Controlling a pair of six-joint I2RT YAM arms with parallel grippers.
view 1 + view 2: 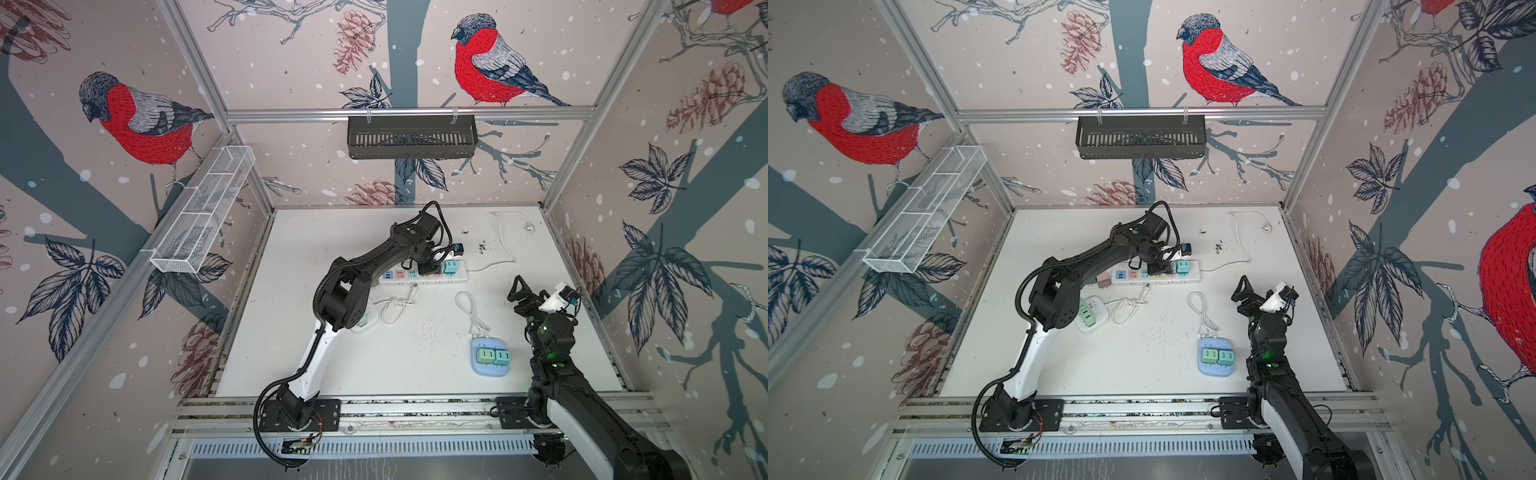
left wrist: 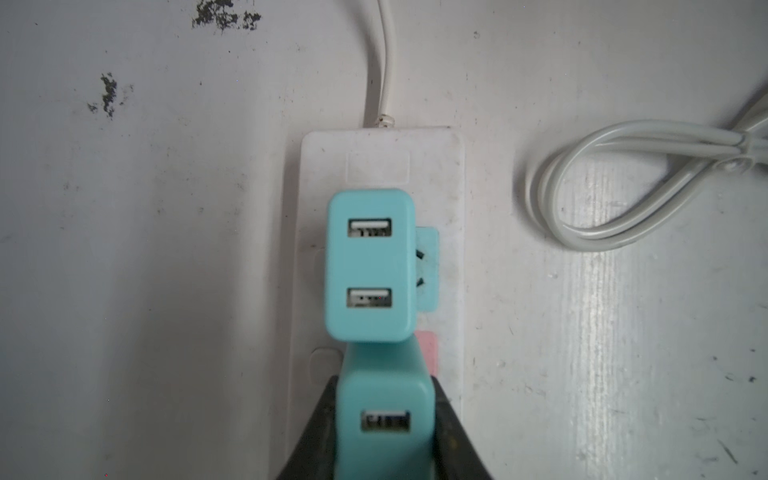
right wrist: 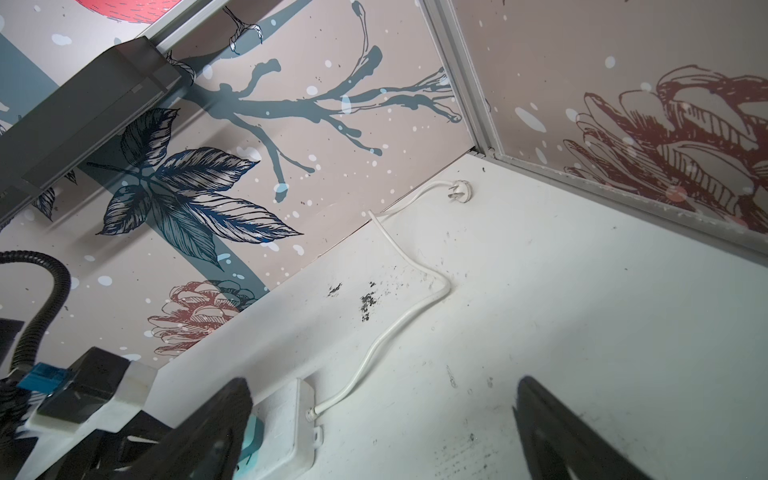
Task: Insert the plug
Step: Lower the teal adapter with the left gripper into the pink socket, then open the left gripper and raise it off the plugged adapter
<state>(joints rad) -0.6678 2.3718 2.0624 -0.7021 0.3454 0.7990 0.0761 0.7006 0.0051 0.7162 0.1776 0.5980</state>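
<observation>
A teal plug (image 2: 384,419) with a USB port on its top sits between the black fingers (image 2: 324,415) of my left gripper (image 2: 384,386), which is shut on it. It stands over the pink socket (image 2: 428,349) of the white power strip (image 2: 449,174). I cannot tell whether its prongs are in. A second teal plug (image 2: 370,266) sits in the socket beside it. In both top views the left gripper (image 1: 428,266) (image 1: 1156,266) points down onto the strip (image 1: 419,279) (image 1: 1179,277). My right gripper (image 1: 519,291) (image 1: 1244,291) (image 3: 382,386) hangs open and holds nothing, right of the strip.
A blue socket block (image 1: 490,374) carrying two green plugs lies front right. A white socket block (image 1: 1090,318) and a knotted white cable (image 1: 397,307) lie by the left arm. The strip's cord (image 1: 505,241) runs to the back wall. A pink plug (image 1: 1104,281) lies left of the strip.
</observation>
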